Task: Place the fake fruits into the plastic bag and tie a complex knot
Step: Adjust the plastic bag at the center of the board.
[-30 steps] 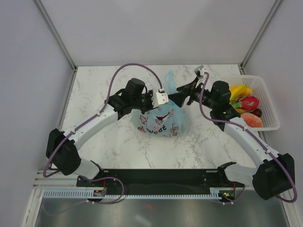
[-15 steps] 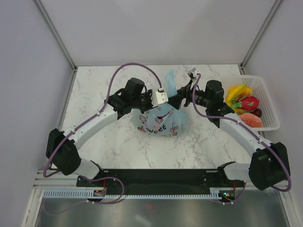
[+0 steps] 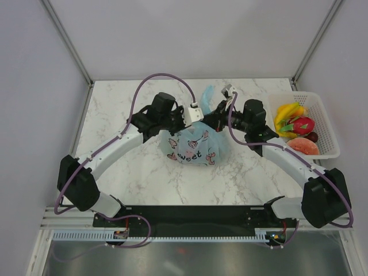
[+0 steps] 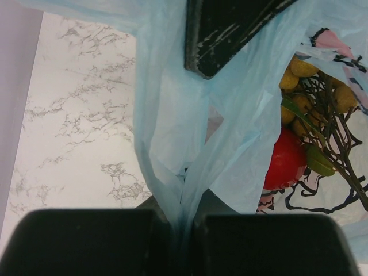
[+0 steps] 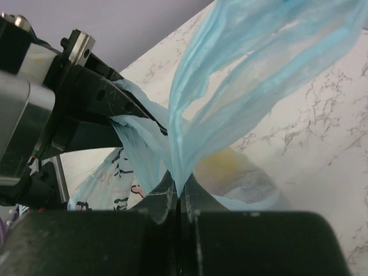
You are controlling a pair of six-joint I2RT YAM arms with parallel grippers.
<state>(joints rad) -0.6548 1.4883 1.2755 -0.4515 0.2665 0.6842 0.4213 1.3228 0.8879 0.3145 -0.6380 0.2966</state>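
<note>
While left gripper (image 4: 183,211) and right gripper (image 5: 179,196) are clamping closed on the plastic bag (image 3: 195,146) at 12 o'clock, overpulling is risking tears.

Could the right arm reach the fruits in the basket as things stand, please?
Probably not freely: the basket sits close with nothing between, but its end effector is shut on the bag handle.

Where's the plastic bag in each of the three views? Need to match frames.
Top external: plastic bag at table centre, between the two wrists.
Left wrist: plastic bag fills centre and right, film pinched in left gripper at bottom centre.
Right wrist: plastic bag film rises from right gripper at bottom centre to top right.
Shared landmark: white marble table, in all three.
</note>
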